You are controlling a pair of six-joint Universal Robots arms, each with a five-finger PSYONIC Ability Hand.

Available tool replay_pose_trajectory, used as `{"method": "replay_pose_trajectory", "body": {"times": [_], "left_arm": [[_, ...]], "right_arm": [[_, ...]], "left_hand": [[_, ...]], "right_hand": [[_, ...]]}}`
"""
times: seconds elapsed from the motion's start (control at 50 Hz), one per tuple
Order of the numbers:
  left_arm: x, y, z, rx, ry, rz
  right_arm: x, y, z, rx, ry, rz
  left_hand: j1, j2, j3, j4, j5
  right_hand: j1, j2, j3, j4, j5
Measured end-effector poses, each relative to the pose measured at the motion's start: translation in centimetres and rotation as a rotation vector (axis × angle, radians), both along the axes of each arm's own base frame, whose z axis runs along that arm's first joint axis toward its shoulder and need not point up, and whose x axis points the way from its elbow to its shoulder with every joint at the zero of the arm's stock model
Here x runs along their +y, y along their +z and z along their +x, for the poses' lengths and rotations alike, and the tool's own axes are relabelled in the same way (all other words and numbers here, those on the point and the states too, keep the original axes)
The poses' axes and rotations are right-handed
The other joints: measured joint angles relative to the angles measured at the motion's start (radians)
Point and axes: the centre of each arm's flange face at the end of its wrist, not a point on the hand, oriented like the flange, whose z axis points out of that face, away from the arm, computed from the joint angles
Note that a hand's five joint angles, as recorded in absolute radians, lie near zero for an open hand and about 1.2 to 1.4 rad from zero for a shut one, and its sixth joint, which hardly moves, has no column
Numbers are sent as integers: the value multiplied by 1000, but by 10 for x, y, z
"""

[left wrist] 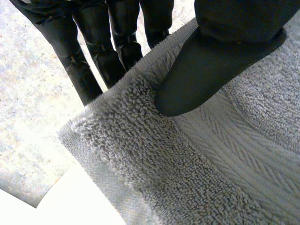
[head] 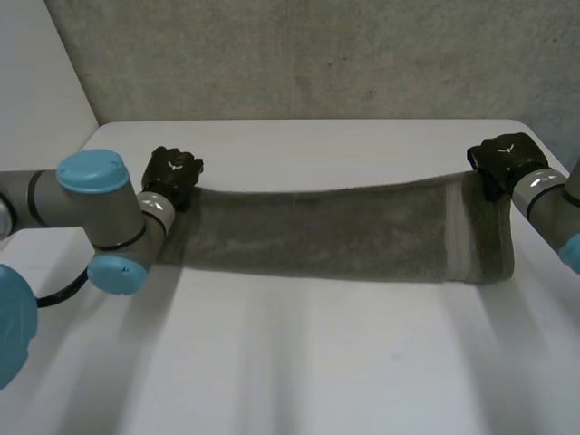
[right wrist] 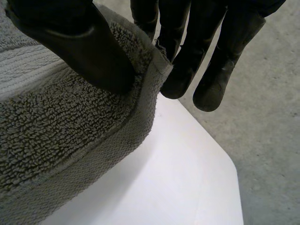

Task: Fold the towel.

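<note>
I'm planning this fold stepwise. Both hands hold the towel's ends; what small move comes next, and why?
Probably bring both hands evenly toward the robot, laying the far edge over the near one: the left hand and right hand each pinch a far corner of the towel, stretched between them.

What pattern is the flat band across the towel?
Grey herringbone weave on the towel; clearest in the left wrist view.
</note>
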Motion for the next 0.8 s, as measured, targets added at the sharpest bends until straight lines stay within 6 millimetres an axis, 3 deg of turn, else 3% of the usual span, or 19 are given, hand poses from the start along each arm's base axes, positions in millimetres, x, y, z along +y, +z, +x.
{"method": "replay_pose_trajectory", "body": {"times": [0.04, 0.06, 0.14, 0.18, 0.26, 0.34, 0.42, 0.52, 0.66, 0.8], "left_arm": [[-1, -2, 0, 0, 1, 0], [-2, -3, -1, 0, 1, 0], [-1, -9, -3, -5, -4, 11], [1, -11, -5, -8, -9, 15], [7, -13, -8, -17, -21, 22], [14, -7, -9, -20, -30, 21], [27, 13, -5, -8, -31, 12], [50, 37, 4, 22, -31, 9], [84, 52, 15, 89, -37, -4], [103, 50, 20, 131, -42, -26]], "right_arm": [[-2, -2, 0, 2, -5, -2], [-3, -4, 0, 4, -9, -1], [-6, -13, -1, 11, -26, 20], [-5, -16, -2, 12, -34, 32], [-1, -21, -2, 14, -43, 61], [12, -14, -2, 12, -42, 70], [33, 4, -3, 6, -28, 60], [62, 13, -5, 0, 9, 90], [91, -2, -17, -15, 37, 198], [97, -22, -33, -40, 36, 274]], "left_hand": [[0, 0, 0, 0, 0], [-48, -52, -53, -53, -46], [-697, -740, -729, -738, -737], [-850, -904, -903, -904, -877], [-957, -1007, -1004, -1007, -978], [-980, -1032, -1029, -1031, -995], [-987, -1039, -1037, -1040, -998], [-990, -1042, -1040, -1044, -1000], [-994, -1044, -1042, -1046, -1000], [-994, -1044, -1042, -1046, -1000]], "right_hand": [[-43, -30, -30, -30, -32], [-230, -237, -232, -230, -242], [-920, -932, -917, -890, -946], [-1042, -1060, -1061, -1045, -1088], [-1093, -1089, -1099, -1077, -1106], [-1096, -1089, -1099, -1077, -1106], [-1096, -1089, -1099, -1077, -1106], [-1096, -1089, -1099, -1077, -1106], [-1047, -1061, -1066, -1056, -1061], [-1003, -1025, -1020, -1017, -1000]]}}
